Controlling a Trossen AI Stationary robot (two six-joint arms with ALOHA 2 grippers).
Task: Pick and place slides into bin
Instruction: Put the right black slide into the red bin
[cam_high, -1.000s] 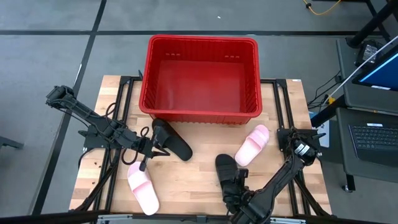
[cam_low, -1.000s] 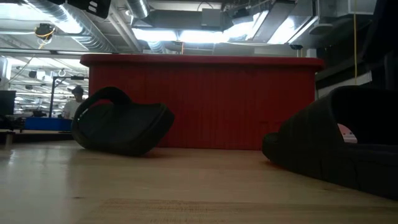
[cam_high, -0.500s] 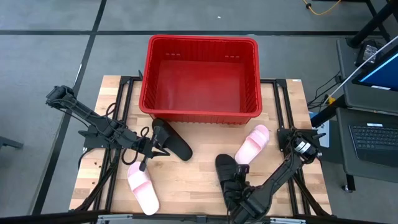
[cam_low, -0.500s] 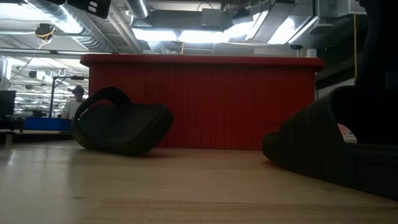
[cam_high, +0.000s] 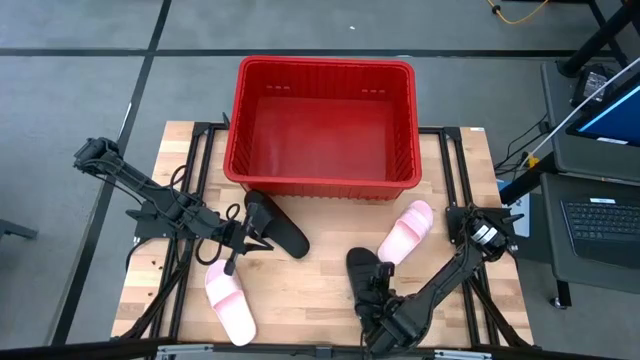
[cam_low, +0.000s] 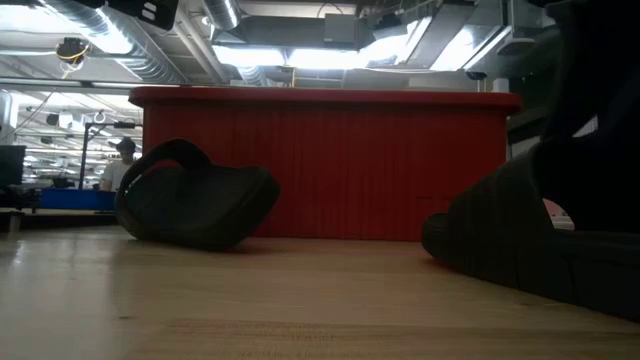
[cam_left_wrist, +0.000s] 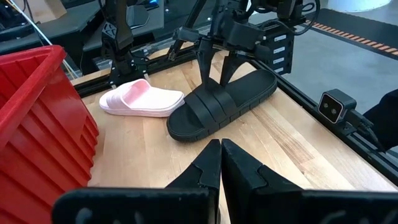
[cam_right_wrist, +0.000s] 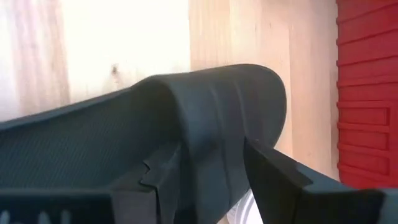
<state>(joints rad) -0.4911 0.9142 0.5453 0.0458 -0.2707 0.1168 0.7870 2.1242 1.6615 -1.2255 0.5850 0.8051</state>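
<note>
The red bin (cam_high: 325, 125) stands at twelve o'clock on the wooden surface (cam_high: 300, 290), with no slide in it. The right gripper (cam_high: 378, 297), at five o'clock, has its fingers spread astride the strap of a black slide (cam_high: 362, 270). The left gripper (cam_high: 258, 238), fingers pressed together (holding nothing), waits beside the other black slide (cam_high: 280, 227). One pink slide (cam_high: 405, 233) lies at three o'clock, another pink slide (cam_high: 229, 302) at seven. No readable writing shows.

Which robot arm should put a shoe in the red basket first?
The right. Its gripper straddles the strap of a black slide, jaws open. The left gripper sits shut beside the other black slide. The bin is empty.
</note>
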